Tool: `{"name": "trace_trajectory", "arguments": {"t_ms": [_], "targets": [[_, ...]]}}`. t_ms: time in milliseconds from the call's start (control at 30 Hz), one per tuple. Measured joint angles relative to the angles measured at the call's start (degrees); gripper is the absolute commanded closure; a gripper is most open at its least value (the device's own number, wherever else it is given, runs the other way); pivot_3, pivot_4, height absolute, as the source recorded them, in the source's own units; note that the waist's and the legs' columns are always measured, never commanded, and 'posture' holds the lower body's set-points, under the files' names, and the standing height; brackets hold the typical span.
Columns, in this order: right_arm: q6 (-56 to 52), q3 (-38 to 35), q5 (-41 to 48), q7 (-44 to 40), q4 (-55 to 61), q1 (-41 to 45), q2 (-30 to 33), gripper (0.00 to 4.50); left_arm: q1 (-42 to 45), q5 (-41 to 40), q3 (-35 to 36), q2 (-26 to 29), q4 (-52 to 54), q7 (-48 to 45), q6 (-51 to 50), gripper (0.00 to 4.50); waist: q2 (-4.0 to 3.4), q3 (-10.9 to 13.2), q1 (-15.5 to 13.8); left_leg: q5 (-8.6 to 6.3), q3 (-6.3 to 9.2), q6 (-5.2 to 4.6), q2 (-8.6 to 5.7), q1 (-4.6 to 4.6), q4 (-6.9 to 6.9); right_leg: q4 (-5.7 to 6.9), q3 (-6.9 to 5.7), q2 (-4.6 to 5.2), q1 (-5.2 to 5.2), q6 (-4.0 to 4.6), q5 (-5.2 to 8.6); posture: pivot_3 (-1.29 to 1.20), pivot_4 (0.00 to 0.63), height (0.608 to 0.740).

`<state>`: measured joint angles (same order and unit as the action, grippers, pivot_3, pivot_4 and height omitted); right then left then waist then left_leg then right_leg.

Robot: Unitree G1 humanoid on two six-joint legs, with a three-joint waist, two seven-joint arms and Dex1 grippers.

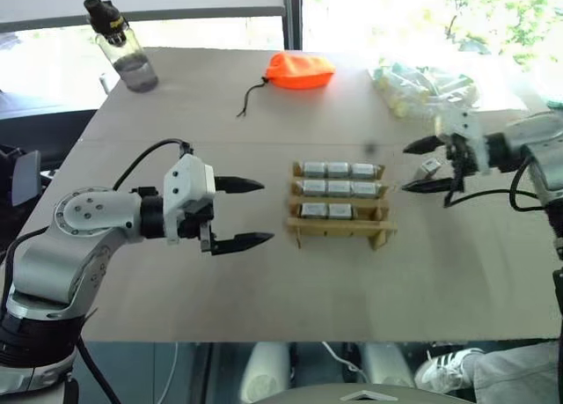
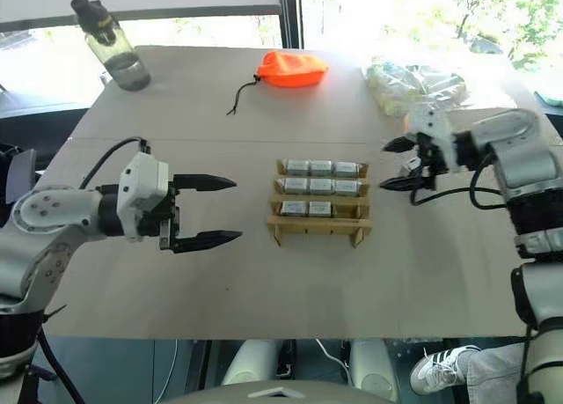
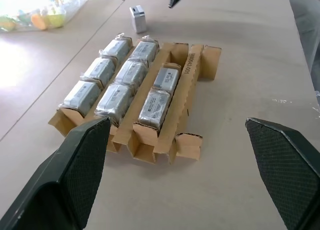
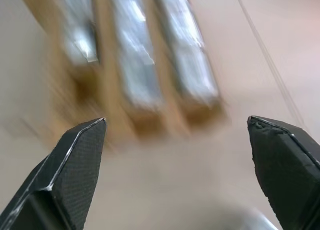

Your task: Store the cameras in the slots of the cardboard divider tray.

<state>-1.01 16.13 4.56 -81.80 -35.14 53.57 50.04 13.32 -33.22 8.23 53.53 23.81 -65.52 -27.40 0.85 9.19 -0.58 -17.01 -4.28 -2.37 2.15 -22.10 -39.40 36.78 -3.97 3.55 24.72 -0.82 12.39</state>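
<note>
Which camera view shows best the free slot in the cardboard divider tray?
The left wrist view: the cardboard divider tray is near, and the free slot at the end of its row with two cameras is plain. Both eye views show the tray small, the gap barely visible. The right wrist view shows the rows blurred, the slot unclear.

Tan table (image 1: 220,298) carries cardboard divider tray (image 1: 339,235); loose camera (image 1: 430,166); orange pouch (image 1: 300,69); bottle (image 1: 123,47); plastic bag (image 1: 422,85).

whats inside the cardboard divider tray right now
The cardboard divider tray holds eight cameras: three in each of the two far rows, two in the third. That row's last slot looks empty. The slot floors beneath the cameras are covered.
</note>
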Motion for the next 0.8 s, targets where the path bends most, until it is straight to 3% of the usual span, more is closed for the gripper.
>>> {"name": "trace_trajectory", "arguments": {"t_ms": [200, 367, 800], "targets": [[20.0, 3.1, -9.6, -0.1, -22.3, 9.6, -3.3, 0.03, 1.5, 0.5, -1.3, -0.8, -0.8, -0.3, 0.7, 0.0, 0.0, 0.0, 1.9, 0.02, -0.19, 0.04, 0.12, 0.15, 0.13, 0.05, 0.2, -0.13, 0.01, 0.02, 0.0, 0.0, 0.15, 0.726], [32.6, 8.3, -20.2, 3.9, -32.6, 14.5, -4.6, 0.03, -1.0, 0.5, -0.5, -0.7, -0.2, 0.1, 0.7, 0.0, -0.06, 0.1, 1.7, 0.02, -0.23, 0.04, 0.15, 0.14, 0.12, 0.04, 0.21, -0.02, 0.02, 0.01, 0.0, 0.0, 0.15, 0.726], [38.6, 14.7, -36.5, 22.3, -41.0, 21.6, -9.7, 0.03, -6.7, 0.1, 3.8, -0.4, 4.3, 2.9, 0.1, 0.0, -0.16, 0.1, 1.4, 0.03, -0.2, 0.06, 0.12, 0.12, 0.1, 0.05, 0.16, 0.07, 0.01, 0.02, 0.0, 0.0, 0.15, 0.726]]}}
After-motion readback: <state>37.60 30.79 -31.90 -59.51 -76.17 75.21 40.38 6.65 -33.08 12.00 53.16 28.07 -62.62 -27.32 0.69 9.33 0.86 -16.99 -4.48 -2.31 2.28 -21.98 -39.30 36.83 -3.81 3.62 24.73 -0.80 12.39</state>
